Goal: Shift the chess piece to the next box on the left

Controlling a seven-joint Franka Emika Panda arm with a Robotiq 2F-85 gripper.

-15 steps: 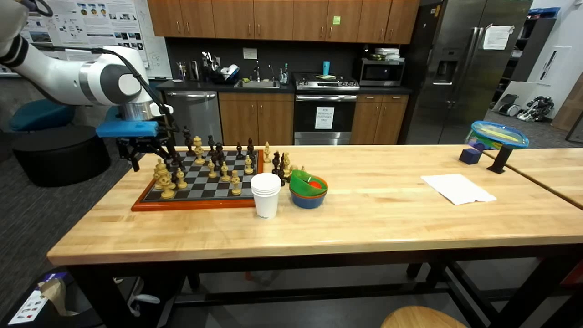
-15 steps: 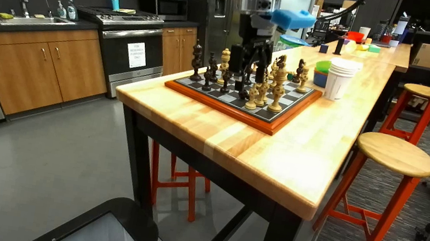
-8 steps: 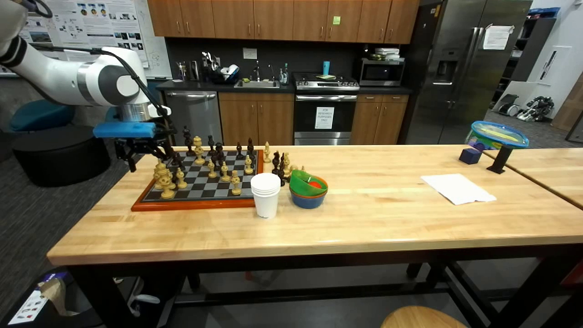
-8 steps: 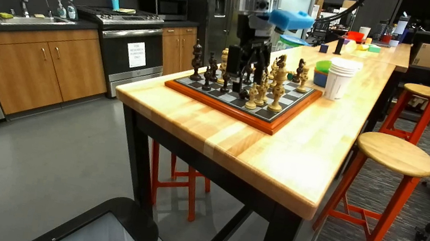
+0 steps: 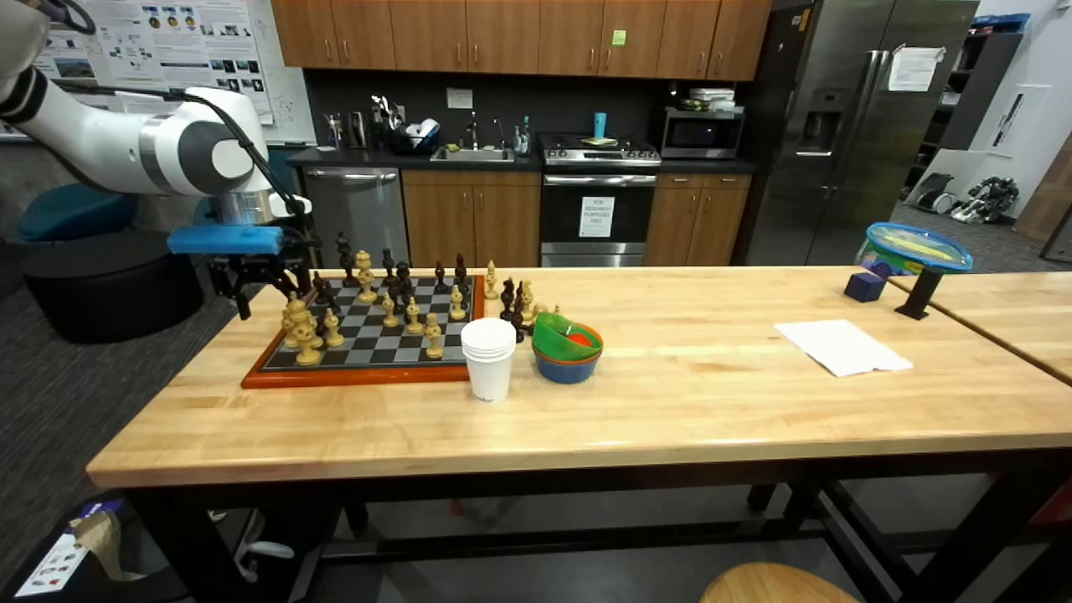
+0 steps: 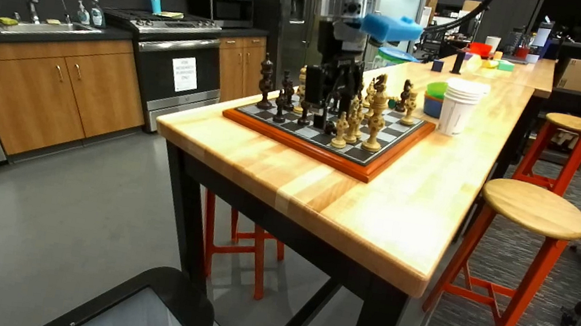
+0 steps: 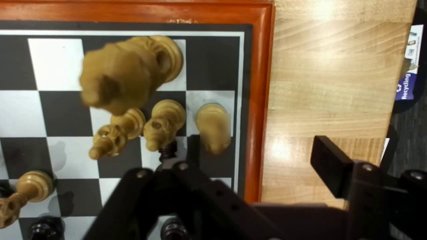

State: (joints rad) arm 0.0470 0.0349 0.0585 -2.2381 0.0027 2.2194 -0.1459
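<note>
The chess board (image 5: 368,376) has a red-brown frame and holds light and dark pieces; it also shows in an exterior view (image 6: 304,146) and the wrist view (image 7: 258,133). A short light piece (image 7: 211,118), partly blurred, stands by the board's edge. It shows in an exterior view (image 6: 340,131). Two more light pieces (image 7: 166,121) and a tall light piece (image 7: 123,73) stand beside it. My gripper (image 7: 260,156) is open and empty, above the board's edge in both exterior views (image 5: 275,300) (image 6: 328,115). Its left fingertip (image 7: 193,150) appears beside the short piece; the right one is over bare wood.
Several dark pieces (image 6: 279,109) stand on the far side of the board. A dark piece (image 7: 168,150) is close to the left finger. Stacked white cups (image 5: 488,362) and bowls (image 5: 567,368) stand right of the board. More pieces (image 5: 508,301) stand off the board.
My gripper has moved slightly left and a little down in both exterior views. It stays open. The chess pieces have not visibly moved.
</note>
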